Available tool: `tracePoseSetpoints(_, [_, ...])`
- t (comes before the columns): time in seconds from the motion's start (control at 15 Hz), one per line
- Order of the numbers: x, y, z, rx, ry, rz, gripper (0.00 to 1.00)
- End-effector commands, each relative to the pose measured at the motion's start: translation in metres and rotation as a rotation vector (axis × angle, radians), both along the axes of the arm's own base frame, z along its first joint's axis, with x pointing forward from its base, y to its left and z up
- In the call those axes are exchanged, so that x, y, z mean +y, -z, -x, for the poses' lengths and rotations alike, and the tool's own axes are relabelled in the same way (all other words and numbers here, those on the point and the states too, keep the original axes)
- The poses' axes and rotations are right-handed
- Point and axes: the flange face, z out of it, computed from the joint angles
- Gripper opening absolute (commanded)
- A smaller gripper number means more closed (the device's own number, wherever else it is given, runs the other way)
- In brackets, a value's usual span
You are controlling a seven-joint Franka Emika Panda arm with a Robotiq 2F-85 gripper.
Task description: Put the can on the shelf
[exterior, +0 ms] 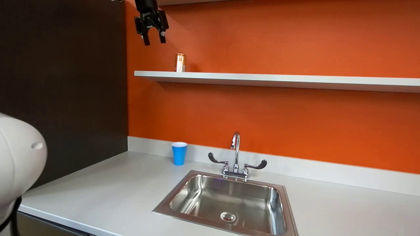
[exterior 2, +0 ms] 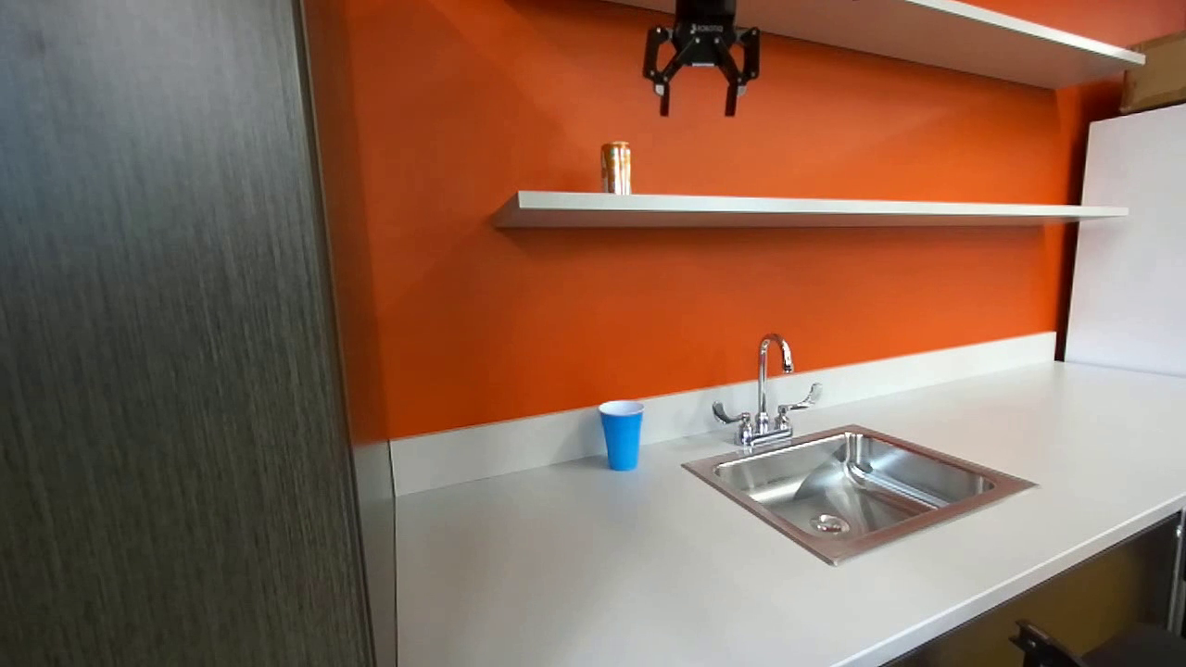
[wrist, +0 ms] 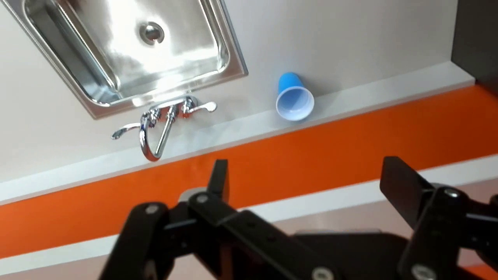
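Upper left, my black gripper (exterior: 154, 43) gapes empty; orange cylindrical can (exterior: 180, 62) stands on long white shelf (exterior: 272, 77), placement apparently complete.

Gripper (wrist: 306, 165): black, two fingers (wrist: 398, 184) spread well apart, across the lower part of the wrist view.
Shelf (wrist: 323, 202): white front edge, running aslant behind the gripper, partly hidden by it.
Wall (wrist: 330, 155): orange.
Sink (wrist: 236, 66): steel, with round drain (wrist: 151, 33), set in pale countertop (wrist: 350, 46).
Faucet (wrist: 165, 132): chrome, two lever handles (wrist: 204, 107), beside the sink.
Cup (wrist: 294, 102): blue, white inside, mouth toward the camera, on the countertop between sink and dark panel (wrist: 478, 39).
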Motion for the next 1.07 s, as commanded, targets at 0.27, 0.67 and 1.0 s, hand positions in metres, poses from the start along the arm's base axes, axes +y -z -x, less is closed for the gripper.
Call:
tracePoseSetpoints(0.27, [-0.006,0.128,0.056,0.251,-0.101,0.068,1.00])
tracePoseSetpoints(0.67, [-0.008,0.190,0.085,0.265,-0.121,0.010,1.00])
tracePoseSetpoints(1.0, [-0.015,0.217,0.101,0.131,-0.150,-0.044,1.00])
